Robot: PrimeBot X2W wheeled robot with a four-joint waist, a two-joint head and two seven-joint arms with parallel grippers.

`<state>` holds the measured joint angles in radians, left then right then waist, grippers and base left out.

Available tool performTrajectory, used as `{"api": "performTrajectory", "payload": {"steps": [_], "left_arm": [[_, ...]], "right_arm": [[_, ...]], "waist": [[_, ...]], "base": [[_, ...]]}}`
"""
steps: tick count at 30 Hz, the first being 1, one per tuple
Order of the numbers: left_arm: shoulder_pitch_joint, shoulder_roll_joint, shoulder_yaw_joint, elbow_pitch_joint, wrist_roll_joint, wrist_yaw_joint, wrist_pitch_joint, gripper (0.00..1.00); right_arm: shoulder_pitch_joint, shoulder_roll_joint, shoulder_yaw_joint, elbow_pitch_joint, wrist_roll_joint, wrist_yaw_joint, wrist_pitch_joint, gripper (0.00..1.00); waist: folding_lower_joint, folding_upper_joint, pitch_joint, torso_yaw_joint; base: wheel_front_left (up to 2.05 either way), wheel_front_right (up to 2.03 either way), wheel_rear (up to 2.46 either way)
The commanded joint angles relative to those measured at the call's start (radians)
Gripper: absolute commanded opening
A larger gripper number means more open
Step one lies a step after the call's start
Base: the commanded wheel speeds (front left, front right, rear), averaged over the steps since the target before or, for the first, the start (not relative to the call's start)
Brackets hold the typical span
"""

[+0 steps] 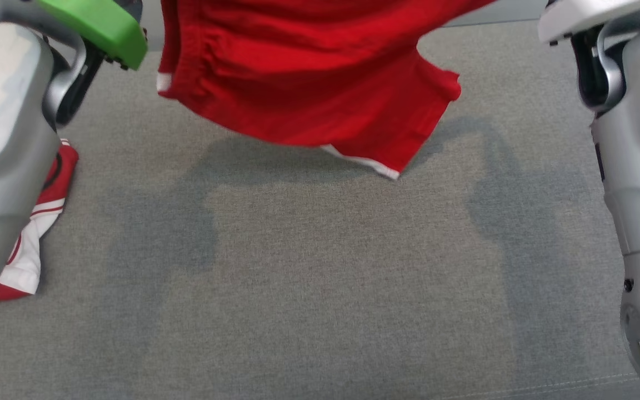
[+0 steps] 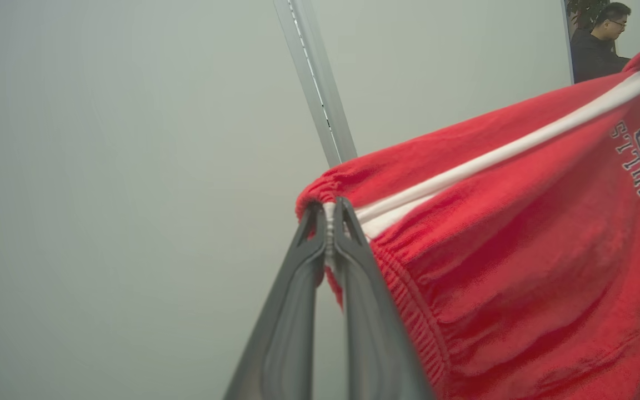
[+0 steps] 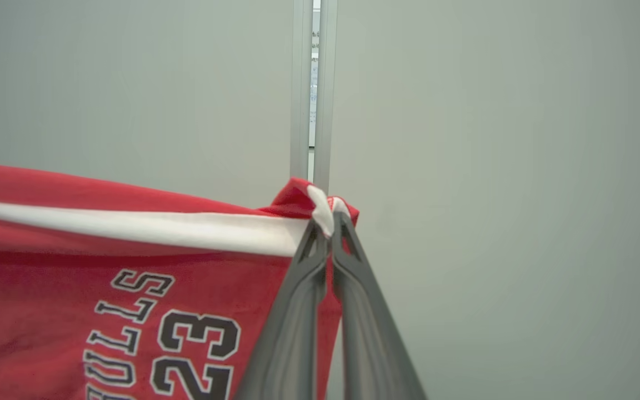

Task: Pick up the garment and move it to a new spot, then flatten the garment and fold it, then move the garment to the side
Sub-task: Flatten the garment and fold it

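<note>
Pinching the elastic waistband corner, the left gripper (image 2: 328, 215) has its jaws clamped on the red shorts (image 1: 309, 72), which hang in the air above the grey surface (image 1: 320, 278); the right gripper (image 3: 329, 226) clamps their white-trimmed corner.

On my head feed I see the grey fabric worktop (image 1: 320, 289), with a red and white cloth (image 1: 36, 233) lying crumpled at the left. The wrist feeds face a pale wall (image 2: 103, 166) split by a metal strip (image 2: 320, 100). A person (image 2: 595, 47) in dark clothes stands far off.
</note>
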<state>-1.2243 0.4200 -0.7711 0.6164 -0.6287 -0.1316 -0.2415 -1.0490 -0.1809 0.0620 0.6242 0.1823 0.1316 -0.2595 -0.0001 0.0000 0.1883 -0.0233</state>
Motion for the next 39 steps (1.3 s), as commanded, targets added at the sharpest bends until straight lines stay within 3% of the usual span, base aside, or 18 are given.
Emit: {"api": "performTrajectory", "payload": {"steps": [1, 6, 9, 17, 28, 39], "left_arm": [[-0.038, 0.003, 0.000, 0.023, 0.012, 0.002, -0.010, 0.00], [-0.167, -0.010, -0.015, 0.065, 0.059, 0.002, -0.024, 0.00], [-0.212, -0.022, 0.024, 0.045, 0.080, 0.002, -0.024, 0.00], [-0.188, -0.019, 0.072, -0.063, 0.086, 0.002, -0.023, 0.00], [-0.010, -0.051, 0.116, -0.149, -0.014, 0.002, -0.023, 0.00], [0.410, -0.153, 0.208, -0.224, -0.033, 0.002, -0.023, 0.00]], "right_arm": [[-0.040, -0.001, -0.004, 0.031, -0.021, -0.002, 0.001, 0.00], [-0.248, -0.004, -0.047, 0.121, -0.122, -0.002, -0.004, 0.00], [-0.331, -0.015, -0.086, 0.153, -0.209, -0.002, -0.004, 0.00], [-0.409, 0.020, -0.176, 0.154, -0.315, -0.002, -0.005, 0.00], [-0.224, 0.001, -0.144, 0.046, -0.199, -0.002, -0.006, 0.00], [0.233, -0.080, -0.109, -0.170, 0.028, -0.002, -0.006, 0.00]], "waist": [[0.0001, 0.0000, 0.089, -0.008], [0.0001, 0.0000, 0.154, -0.015], [0.0001, 0.0000, 0.177, -0.017], [0.0001, 0.0000, 0.283, -0.028], [0.0001, 0.0000, 0.396, -0.037], [0.0001, 0.0000, 0.311, -0.026]], "base": [[0.00, 0.00, 0.00], [0.00, 0.00, 0.00], [0.00, 0.00, 0.00], [0.00, 0.00, 0.00], [0.00, 0.00, 0.00], [0.00, 0.00, 0.00]]}}
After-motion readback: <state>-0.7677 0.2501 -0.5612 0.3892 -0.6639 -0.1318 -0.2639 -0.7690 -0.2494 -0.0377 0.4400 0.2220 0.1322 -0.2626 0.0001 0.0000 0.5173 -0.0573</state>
